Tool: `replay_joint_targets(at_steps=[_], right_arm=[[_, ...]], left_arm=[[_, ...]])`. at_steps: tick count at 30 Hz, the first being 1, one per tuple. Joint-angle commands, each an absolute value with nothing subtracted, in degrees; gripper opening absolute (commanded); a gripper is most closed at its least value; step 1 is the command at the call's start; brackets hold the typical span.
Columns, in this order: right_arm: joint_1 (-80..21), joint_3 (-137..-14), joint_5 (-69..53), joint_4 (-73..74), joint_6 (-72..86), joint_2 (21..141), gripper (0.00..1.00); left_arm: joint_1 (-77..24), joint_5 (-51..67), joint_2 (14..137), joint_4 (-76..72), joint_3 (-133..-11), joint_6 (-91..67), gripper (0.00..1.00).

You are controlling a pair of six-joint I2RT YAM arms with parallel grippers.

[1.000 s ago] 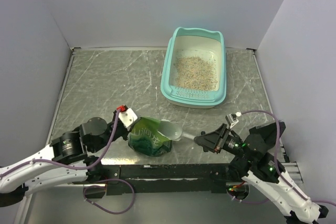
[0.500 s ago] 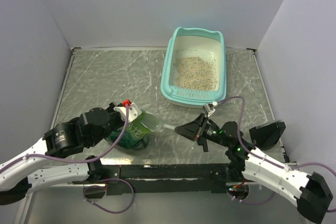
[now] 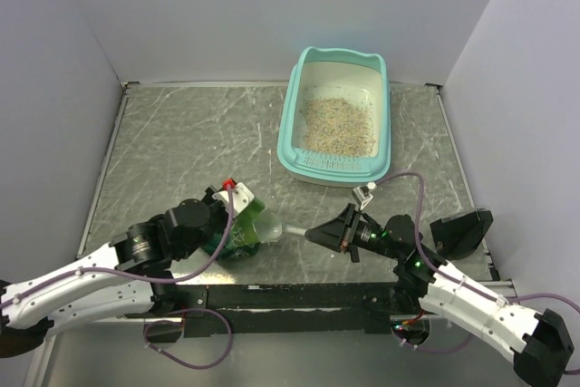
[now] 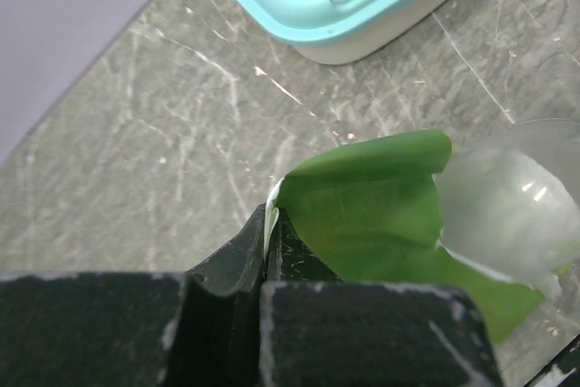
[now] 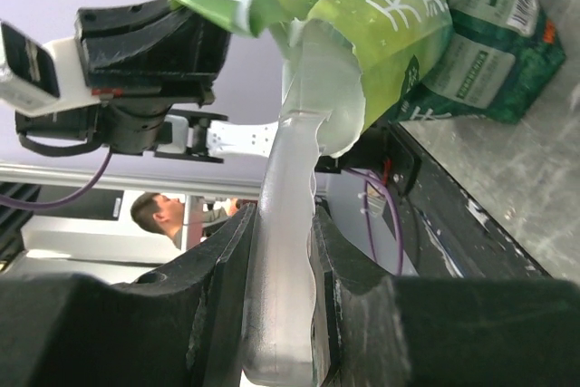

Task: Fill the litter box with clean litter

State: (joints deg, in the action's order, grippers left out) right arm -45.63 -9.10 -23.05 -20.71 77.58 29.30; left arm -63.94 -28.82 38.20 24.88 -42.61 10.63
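Litter box [image 3: 337, 167] with clean litter [image 3: 337, 124] well beyond right gripper [image 3: 313, 235]

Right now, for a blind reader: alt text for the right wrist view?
The right gripper clamps a translucent plastic scoop whose bowl sits in the mouth of a green crinkled pouch; the left gripper pinches its top edge.

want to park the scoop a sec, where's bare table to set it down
Widest bare table lies left of the litter box, beyond the green pouch. Crowded along the near edge, around the pouch and scoop.
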Motion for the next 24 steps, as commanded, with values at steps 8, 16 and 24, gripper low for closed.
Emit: replay_joint_targets(at_steps=[8,16,24], right_arm=[[-45.4,-11.5,-20.4,-8.4,75.1,16.6,0.00],[-45.3,-13.1,-16.3,6.6,72.2,6.2,0.00],[-45.4,-16.9,-16.0,11.7,68.5,7.5,0.00]], left_arm=[[-64.1,-27.3,35.8,16.1,-37.0,4.6,0.01],[-64.1,-28.3,29.7,14.9,-35.4,4.3,0.01],[-64.2,-29.2,28.8,15.0,-35.4,4.0,0.01]])
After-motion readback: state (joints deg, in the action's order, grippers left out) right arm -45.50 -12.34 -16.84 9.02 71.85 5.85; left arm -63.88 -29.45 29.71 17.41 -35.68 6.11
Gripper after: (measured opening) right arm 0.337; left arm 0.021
